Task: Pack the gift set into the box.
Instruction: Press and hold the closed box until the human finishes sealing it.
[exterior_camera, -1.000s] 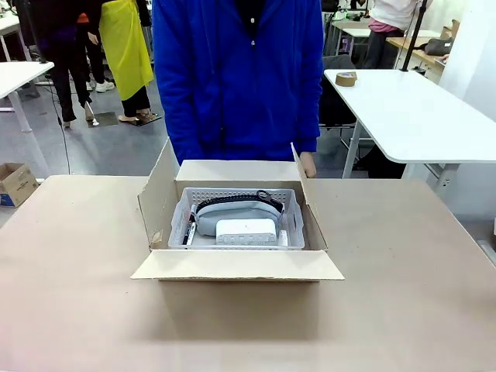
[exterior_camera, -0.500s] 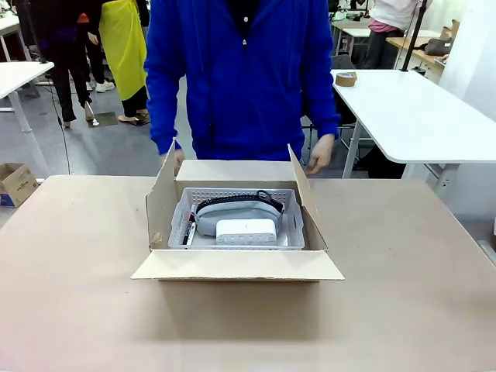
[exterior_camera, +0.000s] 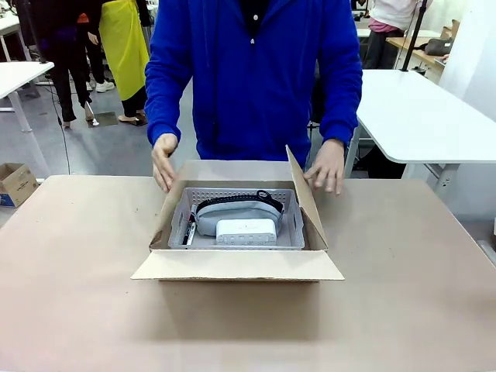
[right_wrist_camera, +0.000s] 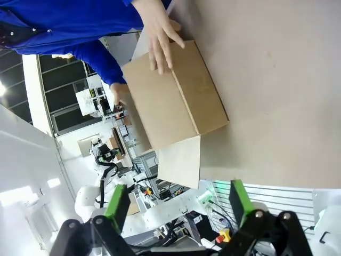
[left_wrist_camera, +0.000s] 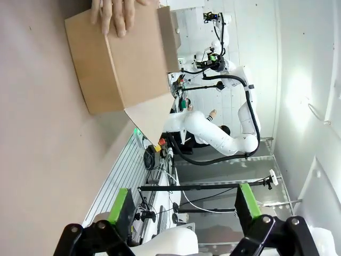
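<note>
The gift set sits inside the box (exterior_camera: 236, 266): a light grey perforated basket (exterior_camera: 294, 229) holding a grey zip pouch (exterior_camera: 232, 213), a small white box (exterior_camera: 246, 231) and a dark pen-like item (exterior_camera: 189, 230). The brown carton stands mid-table with its near flap folded outward. A person in a blue jacket has one hand (exterior_camera: 163, 160) on the left side flap and the other hand (exterior_camera: 327, 166) on the right side flap, both flaps raised. My left gripper (left_wrist_camera: 184, 208) is open, far from the box (left_wrist_camera: 120, 56). My right gripper (right_wrist_camera: 178, 205) is open too, away from the box (right_wrist_camera: 173, 101).
The brown table (exterior_camera: 403, 294) has free room to the left, to the right and in front of the carton. A white table (exterior_camera: 418, 116) stands behind at the right. A small cardboard box (exterior_camera: 15, 184) sits on the floor at the far left. Other people stand in the background.
The person has brought both hands from beside the carton up onto its side flaps. The left flap has swung from leaning outward to more upright. The basket has not moved.
</note>
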Motion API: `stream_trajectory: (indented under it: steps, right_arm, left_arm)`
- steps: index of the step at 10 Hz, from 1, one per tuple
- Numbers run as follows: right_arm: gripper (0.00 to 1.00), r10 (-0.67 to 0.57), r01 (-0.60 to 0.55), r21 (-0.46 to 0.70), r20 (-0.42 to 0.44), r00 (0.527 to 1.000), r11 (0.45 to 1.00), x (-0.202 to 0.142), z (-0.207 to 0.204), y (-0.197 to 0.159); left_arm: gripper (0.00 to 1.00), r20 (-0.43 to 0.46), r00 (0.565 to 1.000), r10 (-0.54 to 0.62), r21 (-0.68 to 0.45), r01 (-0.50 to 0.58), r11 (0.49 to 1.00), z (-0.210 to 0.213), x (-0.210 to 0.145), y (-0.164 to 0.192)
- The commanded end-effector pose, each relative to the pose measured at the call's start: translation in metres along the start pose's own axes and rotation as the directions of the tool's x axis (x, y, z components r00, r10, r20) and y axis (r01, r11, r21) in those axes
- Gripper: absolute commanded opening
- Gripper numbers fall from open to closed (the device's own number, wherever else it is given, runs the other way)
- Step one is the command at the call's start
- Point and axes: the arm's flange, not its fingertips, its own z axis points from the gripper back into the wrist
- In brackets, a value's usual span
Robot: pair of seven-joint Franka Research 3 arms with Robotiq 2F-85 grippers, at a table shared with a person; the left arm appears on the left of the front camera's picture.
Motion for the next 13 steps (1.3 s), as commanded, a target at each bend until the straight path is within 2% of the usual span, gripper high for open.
stream_trajectory:
  steps: [1, 13]
  right_arm:
    - [1.0, 0.027, -0.027, 0.027, -0.001, 1.0, 0.999, 0.0013, -0.0014, -0.0001]
    - [1.0, 0.027, -0.027, 0.027, -0.001, 1.0, 0.999, 0.0013, -0.0014, -0.0001]
  left_arm:
    - [1.0, -0.004, 1.0, -0.003, 0.006, 0.003, 1.0, 0.0013, -0.0011, -0.0015]
    - [1.0, -0.004, 1.0, -0.003, 0.006, 0.003, 1.0, 0.0013, -0.0011, -0.0015]
